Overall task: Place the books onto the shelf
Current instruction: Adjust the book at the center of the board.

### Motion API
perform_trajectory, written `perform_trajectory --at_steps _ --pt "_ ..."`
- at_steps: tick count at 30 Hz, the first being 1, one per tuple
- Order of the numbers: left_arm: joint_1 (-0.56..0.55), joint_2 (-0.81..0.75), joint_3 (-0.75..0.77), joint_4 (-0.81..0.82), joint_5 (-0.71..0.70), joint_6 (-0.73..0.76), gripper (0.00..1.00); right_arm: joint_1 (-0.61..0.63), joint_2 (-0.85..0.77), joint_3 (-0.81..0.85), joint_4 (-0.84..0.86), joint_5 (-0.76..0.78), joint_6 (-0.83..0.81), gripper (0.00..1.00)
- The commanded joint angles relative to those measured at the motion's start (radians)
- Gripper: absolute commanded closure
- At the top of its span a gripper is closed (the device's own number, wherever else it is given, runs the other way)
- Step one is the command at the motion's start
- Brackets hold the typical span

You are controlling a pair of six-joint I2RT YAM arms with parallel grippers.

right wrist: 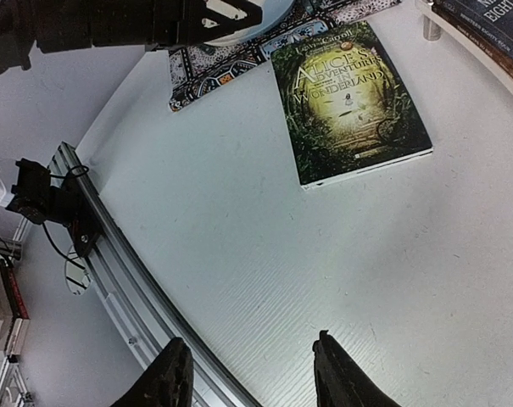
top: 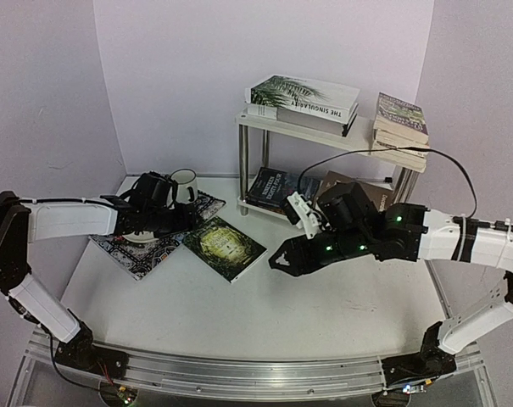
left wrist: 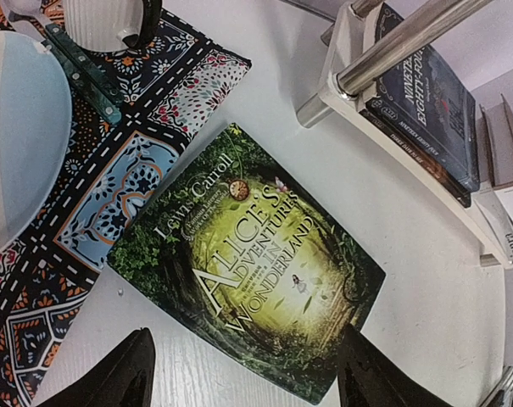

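A dark green book titled Alice's Adventures in Wonderland [top: 225, 247] lies flat on the table in front of the shelf [top: 324, 134]. My left gripper [top: 186, 222] hovers open over the near edge of the green book [left wrist: 248, 271]; the left gripper [left wrist: 239, 386] has one finger either side and holds nothing. My right gripper [top: 277, 261] is open and empty to the right of the book, and this right gripper [right wrist: 252, 373] stands over bare table short of the green book [right wrist: 349, 102]. The shelf holds a palm-leaf book [top: 303, 95] and a stack [top: 400, 127] on top, with dark books [top: 273, 188] below.
A patterned placemat [top: 150, 246] lies left of the green book, carrying a white mug [top: 183, 185] and a pale plate [left wrist: 19, 136]. The shelf's metal leg [left wrist: 400, 42] stands just beyond the book. An aluminium rail [right wrist: 129, 288] runs along the table's near edge.
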Motion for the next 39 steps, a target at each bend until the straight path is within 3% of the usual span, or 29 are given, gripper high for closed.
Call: perform_trajectory --at_steps 1,10,39 --pt "0.017 0.046 0.064 0.004 0.037 0.134 0.25 0.036 0.048 -0.025 0.126 0.096 -0.007 0.49" --pt "0.06 0.187 0.114 0.058 0.072 0.218 0.29 0.06 0.1 -0.092 0.238 0.133 0.034 0.48" --pt "0.155 0.454 0.294 0.041 0.19 0.302 0.36 0.064 0.157 -0.107 0.27 0.14 0.06 0.45"
